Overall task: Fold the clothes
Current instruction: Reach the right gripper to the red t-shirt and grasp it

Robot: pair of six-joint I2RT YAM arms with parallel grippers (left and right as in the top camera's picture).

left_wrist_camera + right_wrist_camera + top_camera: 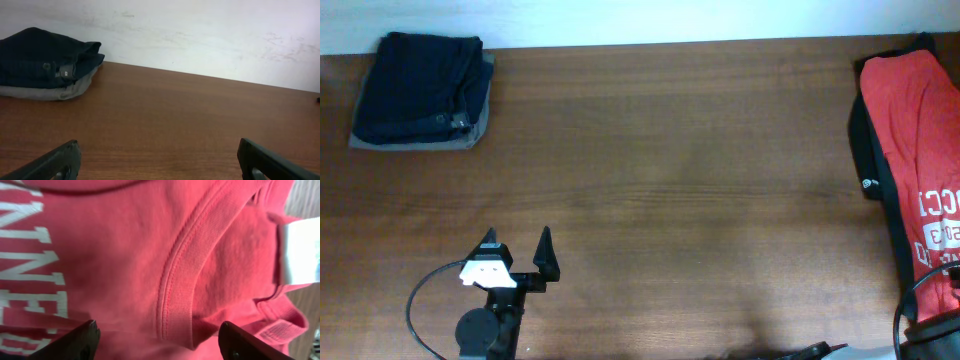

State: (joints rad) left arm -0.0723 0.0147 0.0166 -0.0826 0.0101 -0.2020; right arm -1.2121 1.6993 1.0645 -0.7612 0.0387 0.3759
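folded pile (420,90): dark navy garments on a grey one, stacked at the table's far left corner, well apart from both arms and no part of this job.
left gripper (517,238): low on the left near the front edge, jaws wide apart with nothing but bare wood between them.
table (670,180): brown wood, bare across the middle stretch between the two arms.
black t-shirt (865,150): lies under the red one at the right edge, showing as a dark border along its left side.
red-orange t-shirt (910,130): bunched into a long strip at the far right, on top of the black one, white lettering (940,225) toward the near end; part of it runs out of the overhead view.
neckband (175,290): its ribbed seam curves between the right fingers, with a white label (300,252) off to one side.
right gripper (158,330): hangs close over the collar area, jaws apart and clamped on nothing; i cannot tell whether the tips touch the cloth.
risk, double grab: a deep pinch here could catch the black layer beneath, dragging both shirts out together.
risk, twisted cloth: pulling by the neckband alone would likely bring the shirt out roped and creased.
risk, edge: the heap sits at the table's rim, so a sideways tug could spill it off.
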